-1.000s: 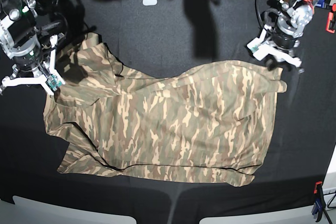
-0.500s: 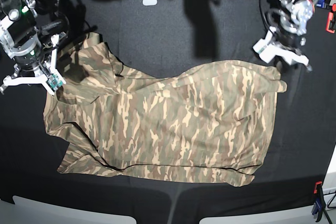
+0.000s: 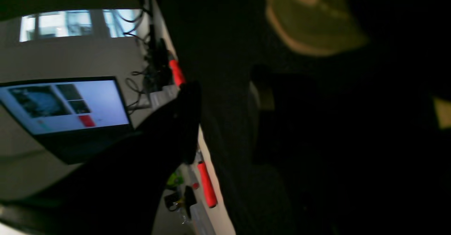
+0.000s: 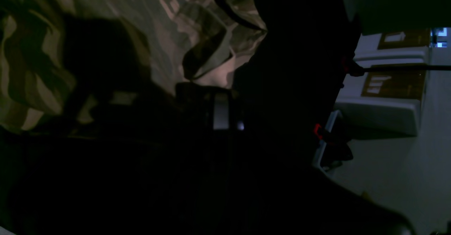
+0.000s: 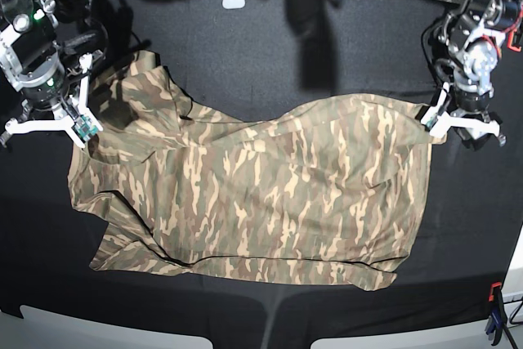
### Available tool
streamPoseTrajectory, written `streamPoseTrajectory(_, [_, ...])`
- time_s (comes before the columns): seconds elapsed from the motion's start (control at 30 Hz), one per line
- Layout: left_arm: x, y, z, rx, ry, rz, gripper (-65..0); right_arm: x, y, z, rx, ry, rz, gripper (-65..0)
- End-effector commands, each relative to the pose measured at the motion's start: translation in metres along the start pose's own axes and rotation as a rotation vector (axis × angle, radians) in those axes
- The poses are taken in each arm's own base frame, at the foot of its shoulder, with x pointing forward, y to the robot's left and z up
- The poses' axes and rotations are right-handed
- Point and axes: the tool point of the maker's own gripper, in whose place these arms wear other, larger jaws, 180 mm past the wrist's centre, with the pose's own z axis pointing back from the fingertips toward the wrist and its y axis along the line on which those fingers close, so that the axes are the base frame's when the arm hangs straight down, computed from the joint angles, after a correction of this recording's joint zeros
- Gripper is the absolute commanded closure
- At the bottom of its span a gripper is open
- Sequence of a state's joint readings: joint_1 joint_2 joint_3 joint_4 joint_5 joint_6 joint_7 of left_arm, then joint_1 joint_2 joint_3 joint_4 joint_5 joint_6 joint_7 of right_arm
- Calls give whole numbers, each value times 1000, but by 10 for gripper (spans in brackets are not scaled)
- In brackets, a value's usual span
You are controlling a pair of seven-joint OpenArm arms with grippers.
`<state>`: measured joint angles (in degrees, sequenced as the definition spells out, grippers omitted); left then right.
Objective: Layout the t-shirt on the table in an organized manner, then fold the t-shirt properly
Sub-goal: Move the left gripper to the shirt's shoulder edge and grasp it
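Where rumpled, soft camouflage t-shirt (image 5: 253, 194), matte table (image 5: 245, 46)

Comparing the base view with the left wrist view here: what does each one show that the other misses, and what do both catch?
Only the base view shows the whole t-shirt spread rumpled on the table, the right pincer at the shirt's edge, and the left pincer by the opposite corner. Only the left wrist view shows a lit monitor beyond the table edge and the orange-red clamp handles seen close. Both share the black table cloth and a patch of camouflage fabric, blurred in the wrist view.
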<state>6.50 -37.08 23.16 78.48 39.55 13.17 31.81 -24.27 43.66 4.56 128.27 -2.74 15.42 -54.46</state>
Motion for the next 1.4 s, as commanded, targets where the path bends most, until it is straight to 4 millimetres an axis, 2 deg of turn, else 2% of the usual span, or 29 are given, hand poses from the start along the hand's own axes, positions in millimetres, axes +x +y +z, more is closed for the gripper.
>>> streamPoseTrajectory(0.0, [-5,4,3,14,-3,-23,-200,7,-12,3,-37,-25,14,0])
streamPoseTrajectory(0.13, [12,-17,29,-36,-109,-17,-182,7,-12,3,-37,-30,14,0])
streamPoseTrajectory(0.23, [30,-21,47,-51,-187,3,-174,8,-12,3,-37,-33,14,0])
streamPoseTrajectory(0.33, [37,-10,56,-33,-178,39,-174,8,-11,3,-36,-33,14,0])
streamPoseTrajectory(0.47, [44,18,58,-6,-155,80,-174,8,-10,3,-27,-35,8,0])
streamPoseTrajectory(0.6, [56,31,67,-85,-230,47,-174,9,-9,3,-24,-36,7,0])
streamPoseTrajectory(0.67, [58,17,74,-217,-261,-9,-174,9,-9,3,-24,-36,7,0])
streamPoseTrajectory(0.77, [49,-22,86,-503,-285,-98,-174,9,-9,3,-24,-36,7,0])
streamPoseTrajectory(0.9, [46,-21,69,-479,-339,-162,-176,8,-9,3,-24,-36,7,0])
streamPoseTrajectory(1.07, [46,-15,53,-468,-363,-150,-177,8,-9,3,-24,-31,7,0])
streamPoseTrajectory(1.2, [56,-4,50,-456,-406,-126,-177,7,-9,3,-24,-27,7,0])
streamPoseTrajectory(1.37, [42,-4,52,-511,-400,-171,-177,7,-9,3,-25,-26,7,0])
